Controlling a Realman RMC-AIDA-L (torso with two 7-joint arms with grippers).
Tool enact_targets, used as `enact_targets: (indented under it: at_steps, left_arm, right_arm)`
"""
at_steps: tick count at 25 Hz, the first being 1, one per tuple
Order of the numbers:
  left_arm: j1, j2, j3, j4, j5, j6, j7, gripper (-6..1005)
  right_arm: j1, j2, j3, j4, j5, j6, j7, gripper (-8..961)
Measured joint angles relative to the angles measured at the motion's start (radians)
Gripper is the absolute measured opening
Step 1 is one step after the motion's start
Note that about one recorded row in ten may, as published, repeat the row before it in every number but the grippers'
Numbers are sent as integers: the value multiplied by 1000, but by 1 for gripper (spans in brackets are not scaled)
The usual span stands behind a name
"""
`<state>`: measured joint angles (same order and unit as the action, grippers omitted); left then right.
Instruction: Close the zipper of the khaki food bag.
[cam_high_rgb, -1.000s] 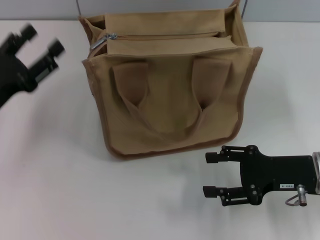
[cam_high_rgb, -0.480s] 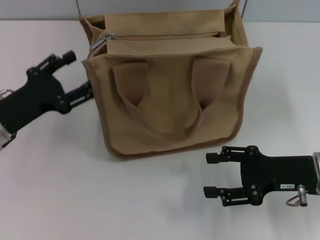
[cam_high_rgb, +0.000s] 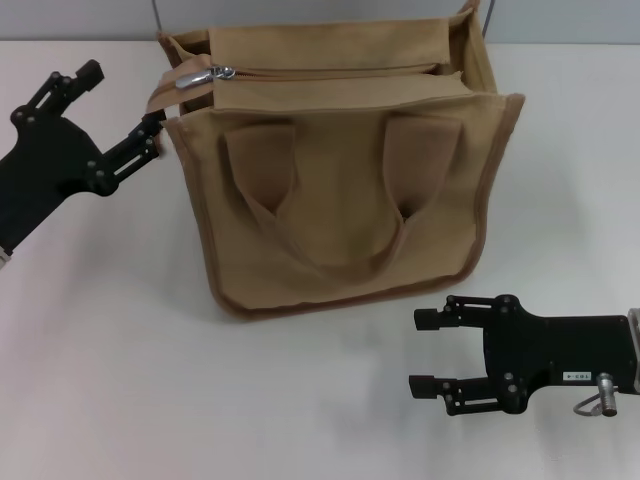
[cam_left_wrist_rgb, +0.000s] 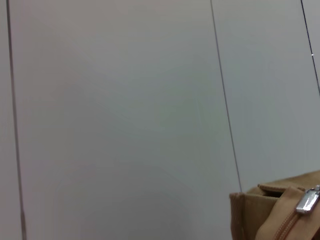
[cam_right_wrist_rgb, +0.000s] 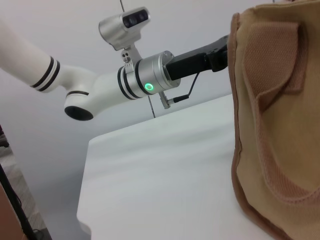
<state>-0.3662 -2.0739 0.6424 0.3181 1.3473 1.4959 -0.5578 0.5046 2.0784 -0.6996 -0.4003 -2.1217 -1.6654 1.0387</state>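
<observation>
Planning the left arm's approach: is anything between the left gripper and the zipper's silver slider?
Nothing visible. The left gripper is open beside the khaki food bag, one finger by its corner; the slider of the zipper lies exposed.

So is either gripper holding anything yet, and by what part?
Nothing is held. The left gripper is open beside the khaki food bag, near its zipper end; the right gripper is open, parked in front.

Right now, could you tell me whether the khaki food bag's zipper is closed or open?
Open: the zipper slider sits at the khaki food bag's left end, the left gripper beside it.
</observation>
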Motion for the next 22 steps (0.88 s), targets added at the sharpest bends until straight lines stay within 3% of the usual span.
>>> enact_targets:
  at_steps: [18,22]
  left_arm:
    - [-5,-3,0,-42,-23,56,128,753]
    - [-2,-3,0,-44,-23,61,143,514]
  right_arm:
    - [3,2,-1,0,2,-23,1,780]
    - [3,2,6,1,39,-67,0,780]
